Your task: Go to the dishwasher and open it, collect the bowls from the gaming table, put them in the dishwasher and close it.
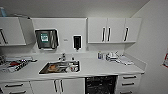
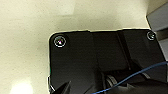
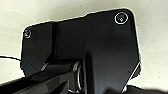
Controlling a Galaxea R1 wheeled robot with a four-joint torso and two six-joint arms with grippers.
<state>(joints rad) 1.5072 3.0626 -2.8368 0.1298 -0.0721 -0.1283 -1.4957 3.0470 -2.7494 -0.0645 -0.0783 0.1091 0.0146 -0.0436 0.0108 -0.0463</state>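
**A:** How far along does the task look?

**B:** The robot faces a kitchenette. The dishwasher (image 1: 101, 85), a dark under-counter opening one cabinet wide with racks showing inside, sits below the white countertop (image 1: 100, 67), right of the steel sink (image 1: 60, 67). Since the racked interior is exposed and no steel front covers it, the opening step appears done.

**A:** And the bowls?

**B:** No blue bowl can be made out here. The sink holds some dishes, but they are too blurred to name. Judging from that, collecting the bowls from the gaming table, loading them and closing the door are all left.

**A:** How does the dishwasher itself look?

**B:** A black rectangle with faint pale flecks where the racks catch light. It is set between the white double-door cabinet (image 1: 58, 86) on its left and a stack of white drawers with dark bar handles (image 1: 129, 83) on its right. Its lowered door lies below the picture's edge, so its position cannot be told.

**A:** What are the hands doing?

**B:** One cannot tell. Both wrist views show the robot's own dark plate over a pale floor, and no fingers can be made out, so whether either gripper is apart, together or holding something stays unknown.
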